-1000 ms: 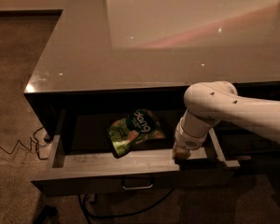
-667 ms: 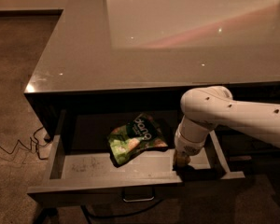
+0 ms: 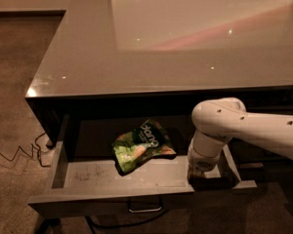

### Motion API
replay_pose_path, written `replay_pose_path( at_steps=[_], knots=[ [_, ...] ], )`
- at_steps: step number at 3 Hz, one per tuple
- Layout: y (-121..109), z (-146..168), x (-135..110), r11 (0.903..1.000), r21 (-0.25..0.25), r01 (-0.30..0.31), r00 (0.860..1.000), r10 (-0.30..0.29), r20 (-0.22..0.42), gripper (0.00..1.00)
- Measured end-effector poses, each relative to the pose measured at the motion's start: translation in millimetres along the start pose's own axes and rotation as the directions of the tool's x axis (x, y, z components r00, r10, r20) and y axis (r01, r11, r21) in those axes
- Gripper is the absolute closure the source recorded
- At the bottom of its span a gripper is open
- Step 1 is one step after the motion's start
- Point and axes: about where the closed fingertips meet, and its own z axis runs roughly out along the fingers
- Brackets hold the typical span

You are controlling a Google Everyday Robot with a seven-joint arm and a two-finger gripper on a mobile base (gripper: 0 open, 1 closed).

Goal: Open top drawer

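Observation:
The top drawer [image 3: 112,199] stands pulled well out from under the glossy grey cabinet top [image 3: 151,48]. Its scuffed grey floor and side walls show, and its metal pull handle [image 3: 145,209] hangs at the centre of the front. A green snack bag [image 3: 140,145] lies on the drawer floor near the middle. My white arm reaches in from the right, and my gripper [image 3: 201,175] is down inside the drawer's front right corner, behind the front panel.
A black cable [image 3: 19,155] lies on the brown carpet at the left of the cabinet. More cable hangs under the drawer front [image 3: 107,224]. The cabinet's left edge and corner [image 3: 31,94] stand above the drawer.
The drawer has slid further out toward the camera, showing more of its floor. My gripper and arm have moved forward with its front right corner.

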Motion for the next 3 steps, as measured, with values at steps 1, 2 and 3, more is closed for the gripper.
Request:
replay_pose_path(
  at_steps=[1,2,3],
  knots=[
    [2.1,2.1,3.7,1.0000,-0.008,-0.005,1.000,0.005,-0.007,1.00],
    [8.4,3.5,10.3,0.9996,-0.024,-0.016,1.000,0.015,-0.014,1.00],
    [12.5,3.9,14.6,0.9992,-0.033,-0.022,1.000,0.022,-0.019,1.00]
  ],
)
